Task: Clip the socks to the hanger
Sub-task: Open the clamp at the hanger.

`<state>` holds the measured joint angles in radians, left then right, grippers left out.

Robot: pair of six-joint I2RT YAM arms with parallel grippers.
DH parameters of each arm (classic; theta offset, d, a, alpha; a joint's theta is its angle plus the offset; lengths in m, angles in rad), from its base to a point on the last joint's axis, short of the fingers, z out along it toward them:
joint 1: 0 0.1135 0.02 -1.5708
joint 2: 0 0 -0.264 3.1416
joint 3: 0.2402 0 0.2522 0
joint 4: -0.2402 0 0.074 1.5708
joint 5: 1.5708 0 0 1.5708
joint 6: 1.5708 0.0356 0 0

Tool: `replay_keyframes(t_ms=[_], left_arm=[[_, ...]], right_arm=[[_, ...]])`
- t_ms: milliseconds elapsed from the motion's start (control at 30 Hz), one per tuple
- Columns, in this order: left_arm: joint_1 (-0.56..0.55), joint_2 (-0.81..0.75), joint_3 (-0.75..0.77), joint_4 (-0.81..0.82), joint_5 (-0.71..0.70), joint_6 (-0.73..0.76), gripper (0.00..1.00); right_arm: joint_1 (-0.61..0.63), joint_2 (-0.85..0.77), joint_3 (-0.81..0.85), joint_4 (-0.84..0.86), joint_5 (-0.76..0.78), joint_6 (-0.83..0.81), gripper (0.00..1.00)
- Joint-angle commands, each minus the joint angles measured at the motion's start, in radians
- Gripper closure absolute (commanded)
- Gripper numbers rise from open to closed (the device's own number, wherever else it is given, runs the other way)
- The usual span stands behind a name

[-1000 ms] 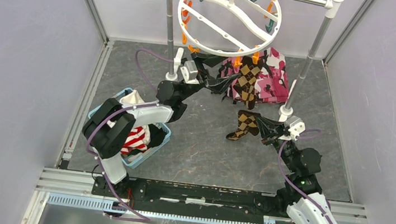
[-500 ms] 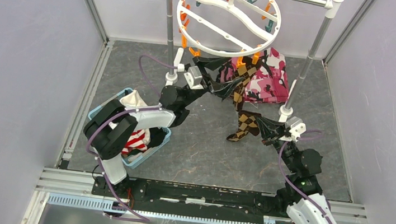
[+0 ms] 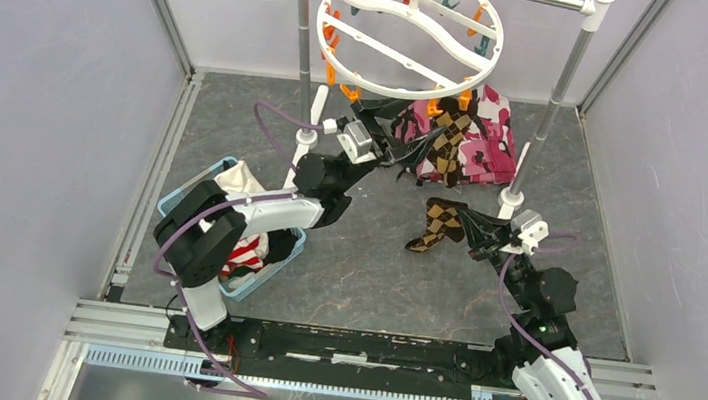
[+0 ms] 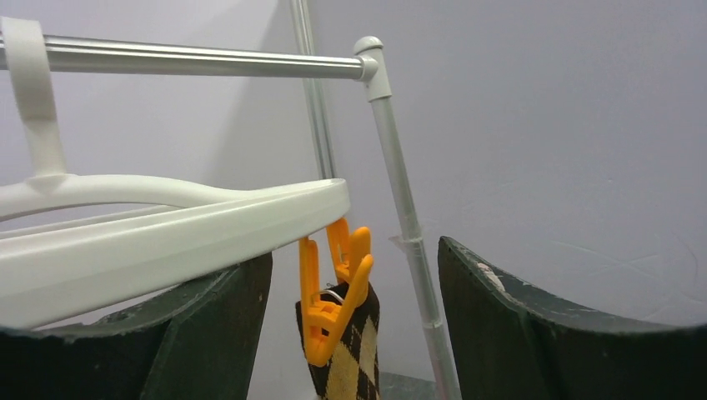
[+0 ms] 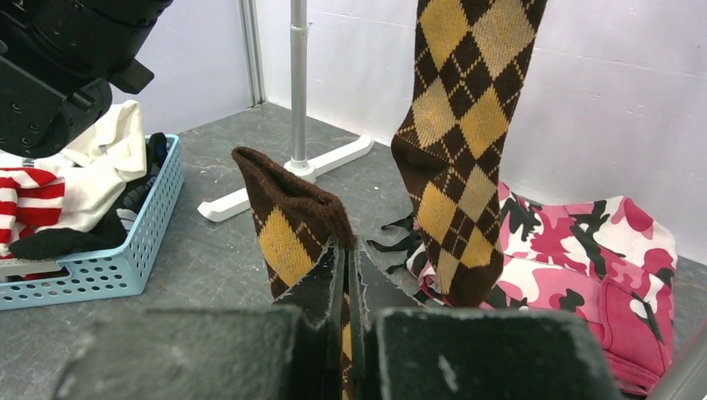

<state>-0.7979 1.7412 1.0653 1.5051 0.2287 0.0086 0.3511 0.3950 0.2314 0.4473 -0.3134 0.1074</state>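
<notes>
My spread left gripper [image 4: 354, 254] risked jarring the orange clothespin [image 4: 329, 325] off the clipped argyle sock [image 4: 350, 371]; my right gripper [image 5: 348, 258] pinched the second argyle sock [image 5: 283, 225].

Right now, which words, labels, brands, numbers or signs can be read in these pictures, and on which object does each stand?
There are none. No words, numbers or signs can be read in any view. The hanger, its orange clothespin, the hanging argyle sock, the held argyle sock, the blue basket and the camouflage cloth show only plain surfaces or patterns.
</notes>
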Motion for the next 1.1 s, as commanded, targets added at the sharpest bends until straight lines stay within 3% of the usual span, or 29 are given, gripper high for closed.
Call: replay_keyframes(t_ms=[0, 1067], left_arm=[[-0.002, 0.006, 0.049, 0.032, -0.065, 0.082, 0.22], [-0.003, 0.052, 0.079, -0.053, -0.069, 0.064, 0.21]], right_arm=[[-0.001, -0.013, 0.001, 0.028, -0.001, -0.007, 1.0], [-0.001, -0.025, -0.01, 0.031, 0.005, -0.007, 1.0]])
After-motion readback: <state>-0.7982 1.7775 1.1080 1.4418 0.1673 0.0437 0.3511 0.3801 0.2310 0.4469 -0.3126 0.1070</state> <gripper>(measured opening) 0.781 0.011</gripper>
